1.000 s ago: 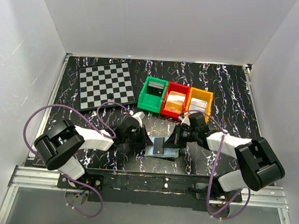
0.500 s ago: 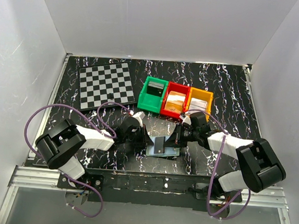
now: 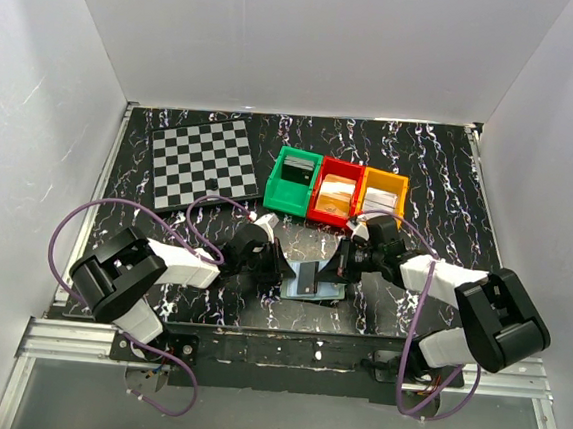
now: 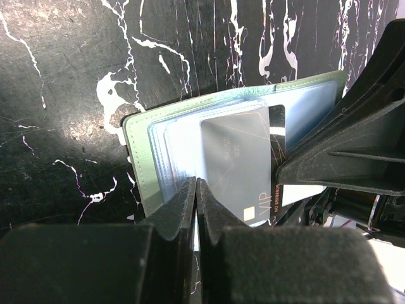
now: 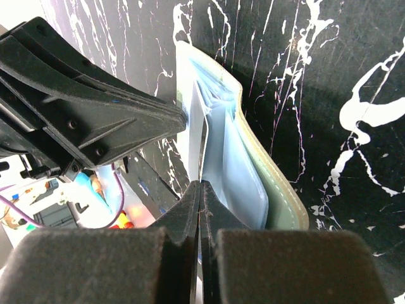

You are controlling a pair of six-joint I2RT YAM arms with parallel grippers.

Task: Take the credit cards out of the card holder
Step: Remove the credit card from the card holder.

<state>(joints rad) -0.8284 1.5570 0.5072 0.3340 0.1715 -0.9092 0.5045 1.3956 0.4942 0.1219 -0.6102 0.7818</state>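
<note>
The card holder (image 3: 317,290) lies open on the black marbled surface (image 3: 440,178) near its front edge, between the two arms. Its sage-green cover (image 4: 136,152) is underneath and its pale blue pockets (image 5: 243,171) face up. A grey credit card (image 4: 234,164) printed "VIP" sticks partly out of the pockets and is tilted up off the holder in the top view. The left end effector (image 4: 195,183) is clenched, its fingertips pressed together at the near edge of the pockets, just beside the card's corner. The right end effector (image 5: 200,185) is also clenched, its tips meeting at the edge of the clear sleeves on the opposite side. From these views I cannot tell whether either one has a card or sleeve pinched between its tips. Behind the holder stand a green bin (image 3: 293,180), a red bin (image 3: 336,192) and an orange bin (image 3: 381,195) in a row, with a checkerboard (image 3: 204,162) to their left.
</note>
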